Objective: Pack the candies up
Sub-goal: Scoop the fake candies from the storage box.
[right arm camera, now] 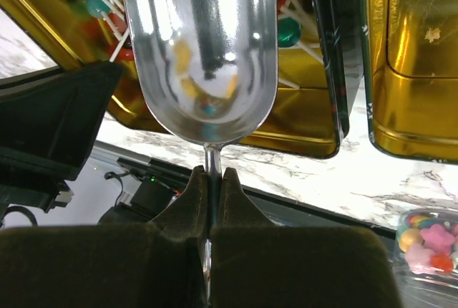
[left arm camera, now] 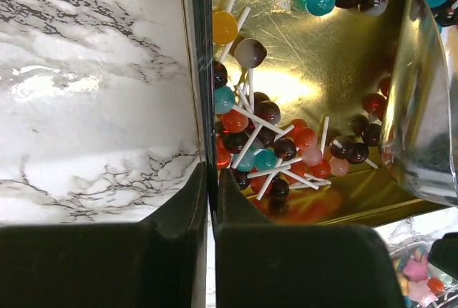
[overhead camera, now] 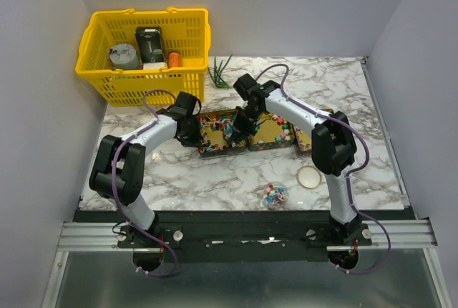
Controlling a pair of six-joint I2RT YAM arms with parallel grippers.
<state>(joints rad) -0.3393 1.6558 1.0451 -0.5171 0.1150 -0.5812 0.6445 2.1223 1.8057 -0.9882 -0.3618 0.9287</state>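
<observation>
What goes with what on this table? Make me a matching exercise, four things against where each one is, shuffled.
1 yellow basket
2 metal scoop
3 round lid
4 lollipop tin

a clamped by its wall in the left gripper
b far left corner
c held by its handle in the right gripper
d lying flat at the near right of the table

Pairs: 1-b, 2-c, 3-d, 4-a
</observation>
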